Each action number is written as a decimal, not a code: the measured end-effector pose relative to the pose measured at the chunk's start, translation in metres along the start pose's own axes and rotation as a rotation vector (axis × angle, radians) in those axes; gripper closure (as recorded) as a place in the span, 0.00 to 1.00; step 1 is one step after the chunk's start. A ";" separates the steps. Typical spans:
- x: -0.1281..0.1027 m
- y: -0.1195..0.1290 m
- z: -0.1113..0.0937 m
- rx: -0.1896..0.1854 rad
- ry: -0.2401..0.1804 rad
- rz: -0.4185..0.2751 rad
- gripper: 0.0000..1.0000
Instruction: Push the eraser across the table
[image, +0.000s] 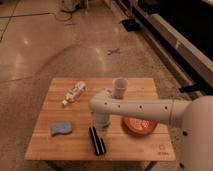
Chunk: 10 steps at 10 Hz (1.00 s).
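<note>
Eraser (97, 140): near the front edge of the worktop (50, 147), about midway.
Hand (101, 126): clenched, empty, maybe touching its far end.
Feel: likely light, stiff, slides easily.
Push spot: a long side, low.

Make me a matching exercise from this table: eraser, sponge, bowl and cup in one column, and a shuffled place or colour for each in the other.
Things:
1. eraser
2. sponge
3. bowl
4. cup

Descriptions:
a. pale, near the far edge of the table
b. blue, wavy-edged
c. red, partly hidden by the arm
d. black, at the tip of the down-pointing gripper, whose jaws are shut

Pairs: 1-d, 2-b, 3-c, 4-a
</note>
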 end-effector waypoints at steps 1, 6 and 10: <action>-0.003 0.002 -0.001 -0.003 -0.009 -0.005 1.00; -0.015 0.009 -0.056 0.047 -0.125 -0.021 1.00; -0.001 0.010 -0.076 0.087 -0.149 -0.091 1.00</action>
